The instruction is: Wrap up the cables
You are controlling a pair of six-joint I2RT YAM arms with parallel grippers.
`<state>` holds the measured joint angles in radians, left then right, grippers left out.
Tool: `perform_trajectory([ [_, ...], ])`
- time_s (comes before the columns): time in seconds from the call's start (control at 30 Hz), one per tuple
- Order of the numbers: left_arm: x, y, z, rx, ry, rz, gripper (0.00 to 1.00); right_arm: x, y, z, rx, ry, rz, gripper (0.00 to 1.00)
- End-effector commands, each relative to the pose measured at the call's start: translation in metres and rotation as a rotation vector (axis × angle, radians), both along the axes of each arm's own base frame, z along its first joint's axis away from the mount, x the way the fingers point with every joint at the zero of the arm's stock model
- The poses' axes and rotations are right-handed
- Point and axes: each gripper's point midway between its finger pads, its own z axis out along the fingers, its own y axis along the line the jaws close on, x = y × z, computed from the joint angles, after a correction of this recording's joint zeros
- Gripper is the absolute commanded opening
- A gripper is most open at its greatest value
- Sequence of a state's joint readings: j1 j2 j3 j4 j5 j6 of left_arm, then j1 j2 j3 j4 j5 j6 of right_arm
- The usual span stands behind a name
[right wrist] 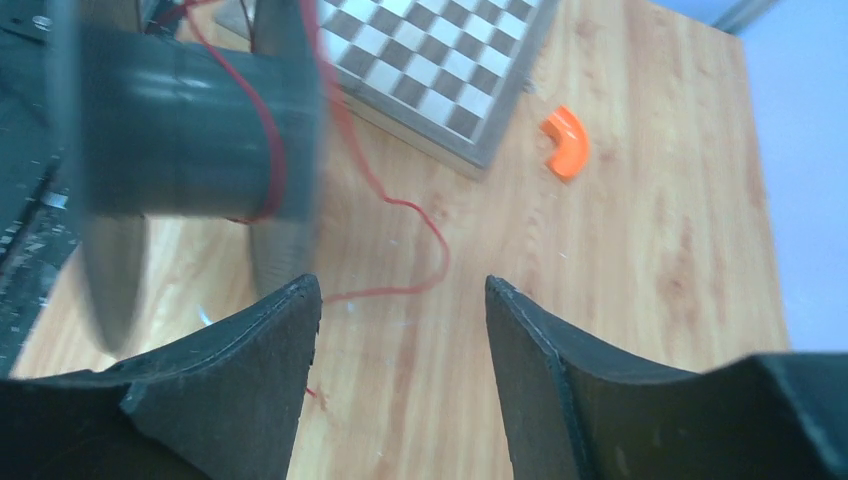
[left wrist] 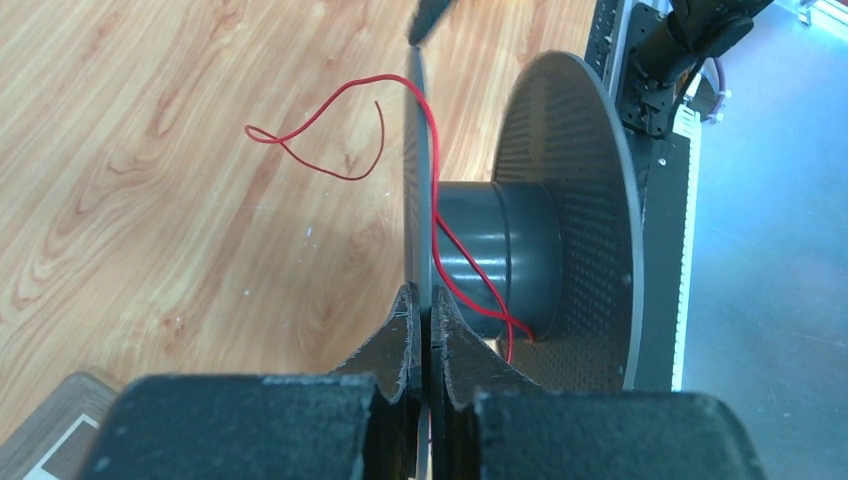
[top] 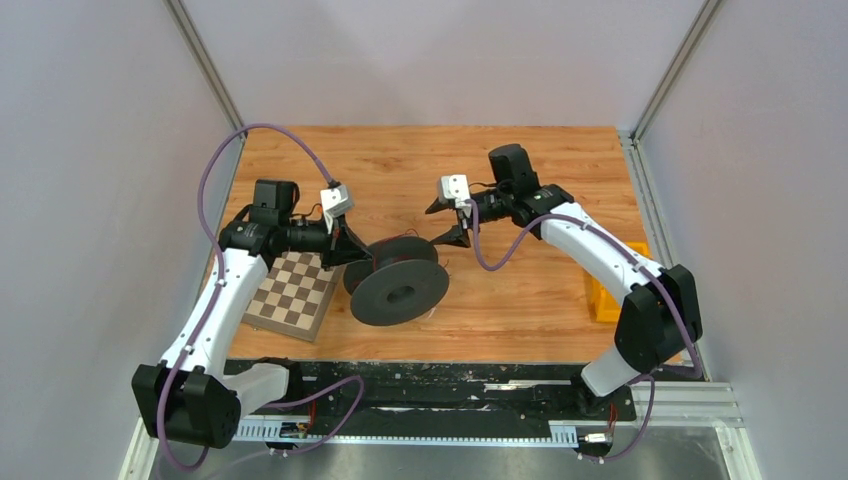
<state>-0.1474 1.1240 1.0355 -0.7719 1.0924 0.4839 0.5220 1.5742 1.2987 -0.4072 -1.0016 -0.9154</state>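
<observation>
We identify the cable (left wrist: pixel 330 110) as a thin, bright red wire. The spool (top: pixel 400 285) is dark grey to black, and the inner face of its flange (left wrist: pixel 580 200) carries a fine dotted texture. The chessboard (top: pixel 293 290) shows alternating cream and brown squares. The table (top: pixel 420 160) is orange-brown with wood grain. We note a plain orange elbow piece (right wrist: pixel 565 140) and an orange-yellow box (top: pixel 605 290). The left arm (top: pixel 215 310) and right arm (top: pixel 590 245) are white with black joints and purple cabling (top: pixel 290 135). The left gripper (left wrist: pixel 421 300) and right gripper (right wrist: pixel 400 285) are matte black.

Wood table (top: pixel 549 139): chessboard (top: pixel 292 293), spool (top: pixel 398 285), orange elbow (right wrist: pixel 565 140), loose red wire (right wrist: pixel 444 255).
</observation>
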Motion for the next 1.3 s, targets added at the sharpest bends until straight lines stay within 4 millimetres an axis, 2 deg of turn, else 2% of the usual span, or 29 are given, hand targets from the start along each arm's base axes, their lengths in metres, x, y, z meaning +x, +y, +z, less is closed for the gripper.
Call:
perform_trajectory([
  [0.0,-0.018,-0.008,0.018,-0.051,-0.010,-0.086,0.00,0.024,-0.021,0.039,0.040,-0.163,-0.061,0.62],
  [0.07,-0.018,-0.008,0.018,-0.046,-0.008,-0.088,0.00,0.026,-0.021,0.030,0.030,-0.138,-0.062,0.62],
  [0.17,-0.018,-0.008,0.019,-0.042,0.005,-0.097,0.00,0.019,-0.021,0.015,0.016,-0.060,-0.056,0.62],
  [0.3,-0.022,-0.010,0.022,-0.049,-0.009,-0.126,0.00,0.004,-0.026,-0.022,-0.020,0.029,-0.041,0.62],
  [0.37,-0.023,-0.010,0.022,-0.054,-0.012,-0.134,0.00,-0.003,-0.023,-0.033,-0.009,0.096,-0.006,0.61],
  [0.47,-0.024,-0.012,0.019,-0.062,-0.005,-0.153,0.00,-0.016,-0.013,-0.036,0.036,0.193,0.076,0.60],
  [0.63,-0.024,-0.015,0.020,-0.065,-0.007,-0.175,0.00,-0.039,0.009,-0.037,0.063,0.231,0.193,0.60],
  [0.8,-0.024,-0.015,0.021,-0.061,-0.019,-0.176,0.00,-0.048,0.021,-0.043,0.077,0.303,0.252,0.60],
  [1.03,-0.021,-0.015,0.019,-0.054,-0.032,-0.174,0.00,-0.071,0.036,-0.050,0.090,0.353,0.350,0.58],
  [1.1,-0.020,-0.015,0.019,-0.055,-0.040,-0.174,0.00,-0.074,0.036,-0.052,0.092,0.371,0.360,0.54],
  [1.17,-0.018,-0.015,0.021,-0.058,-0.058,-0.172,0.00,-0.074,0.034,-0.057,0.081,0.384,0.349,0.44],
  [1.27,-0.015,-0.016,0.023,-0.066,-0.065,-0.160,0.00,-0.063,0.030,-0.065,0.035,0.415,0.274,0.10],
])
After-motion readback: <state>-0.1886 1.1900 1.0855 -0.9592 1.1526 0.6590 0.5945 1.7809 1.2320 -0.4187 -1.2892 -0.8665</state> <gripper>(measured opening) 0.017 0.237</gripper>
